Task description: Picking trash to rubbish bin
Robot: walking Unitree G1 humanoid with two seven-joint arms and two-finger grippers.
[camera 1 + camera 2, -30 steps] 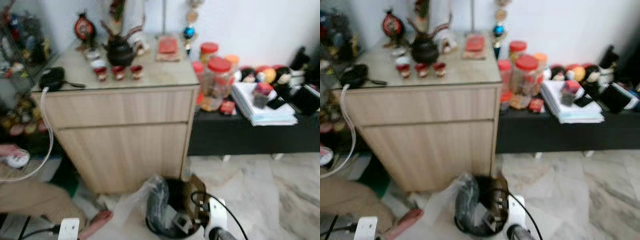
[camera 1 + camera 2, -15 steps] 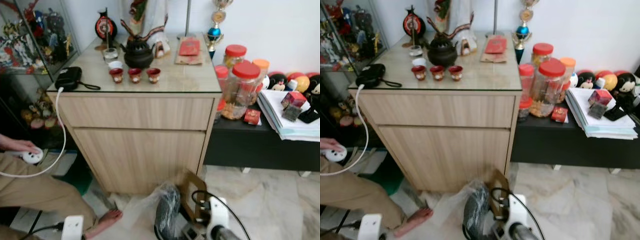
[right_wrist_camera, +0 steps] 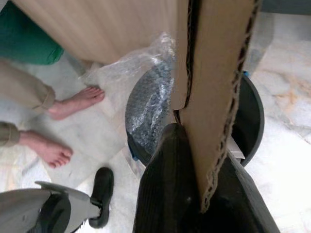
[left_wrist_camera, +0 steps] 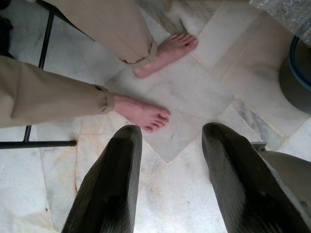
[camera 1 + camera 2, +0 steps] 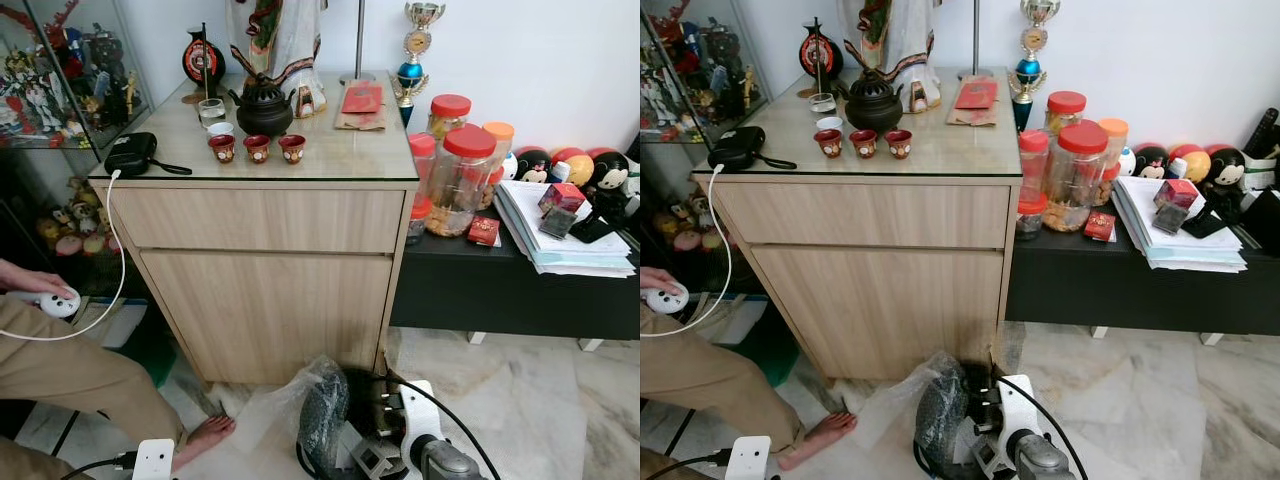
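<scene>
corrugated cardboard (image 3: 214, 97) pinched edge-on by right gripper (image 3: 194, 194) over bin (image 3: 250, 126); light, stiff, likely crushable; left gripper (image 4: 167, 160) spread, empty.

Three red cups (image 5: 256, 148), one teapot (image 5: 264, 106), one bin (image 3: 250, 121), two bare feet (image 4: 146, 111).

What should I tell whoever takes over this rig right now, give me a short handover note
Right pincer: shut on a piece of cardboard, held edge-up directly over the rubbish bin.
Left pincer: open, holding nothing, hanging idle over the marble floor near a seated person's bare feet.
Bin: on the floor in front of the wooden cabinet, with bubble wrap stuffed in and a clear plastic sheet spilling over the left side.
Done: cardboard picked up and brought to the bin.
Left: lower and release the cardboard, keeping clear of the feet.
</scene>
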